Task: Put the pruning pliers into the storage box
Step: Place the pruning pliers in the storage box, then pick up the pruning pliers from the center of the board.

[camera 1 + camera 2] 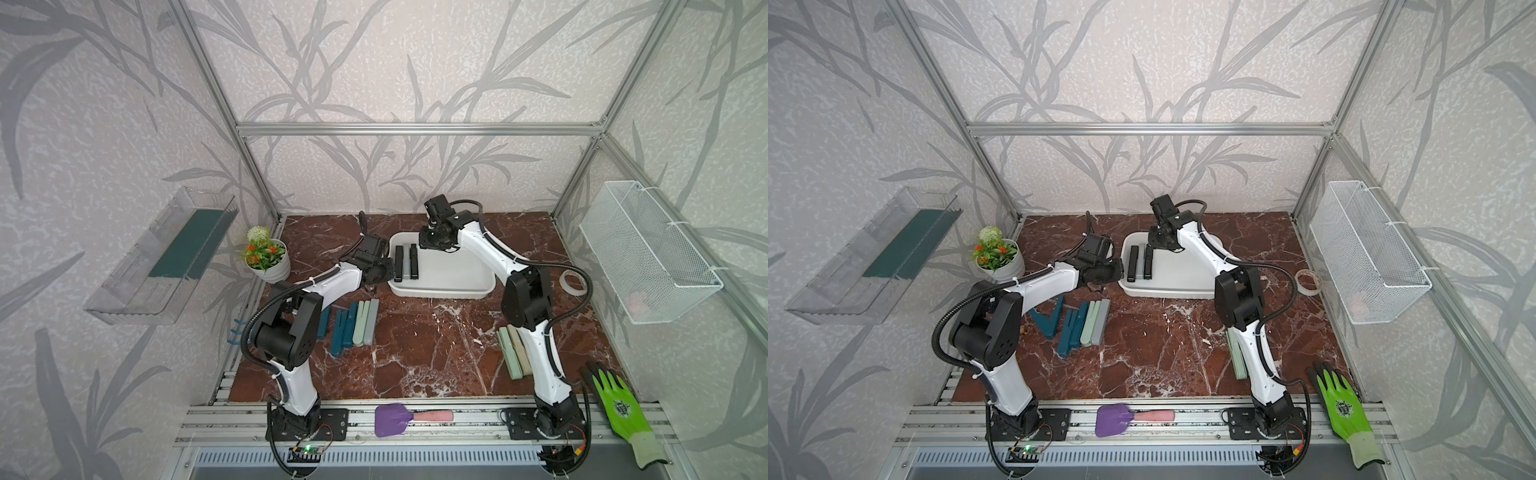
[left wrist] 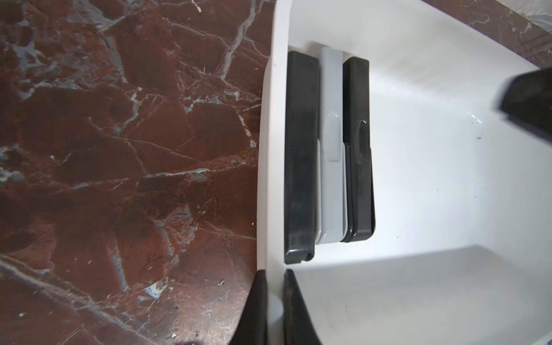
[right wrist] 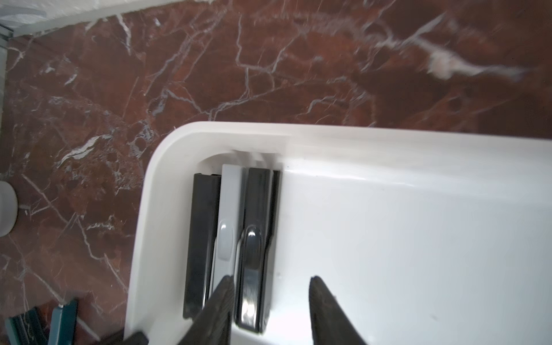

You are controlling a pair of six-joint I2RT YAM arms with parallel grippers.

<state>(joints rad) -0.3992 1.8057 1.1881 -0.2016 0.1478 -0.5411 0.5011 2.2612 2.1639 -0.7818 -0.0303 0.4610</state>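
Right wrist view: my right end effector (image 3: 270,279) is moving fast, well above the storage box (image 3: 143,239). Its jaws are parted wider than the inner black pliers (image 3: 257,215) lying below them. There is a clear gap on one side of that tool, so nothing is clamped. One fingertip sits over the seam with the grey pliers (image 3: 227,209). I read this as the set-down end of a placement, not a pick.

Left wrist view: my left end effector (image 2: 274,273) is closed down on the box's rim, one finger outside the wall and one inside. A steadying grip, I judge.

In the box: three pruning pliers (image 1: 399,264), packed side by side at the short wall nearest my left arm. The outer black pliers (image 2: 300,155) lie against the wall, then the grey, then the inner black. All are flat, parallel and touching. The rest of the box floor is bare.

On the counter (image 1: 415,353), in both top views:
- A teal and green row (image 1: 353,328) lies in front of the box beside my left arm, about five tools.
- The splayed teal pliers (image 1: 1048,318) at its end stand open in a V, partly under the arm.
- A green and beige row (image 1: 513,353) lies by my right arm, two or three tools, partly hidden by it.

Tally: roughly a third in, the rest to go. There is plenty of room in the box. The right end effector is already higher than the wall. The splayed one may handle awkwardly.
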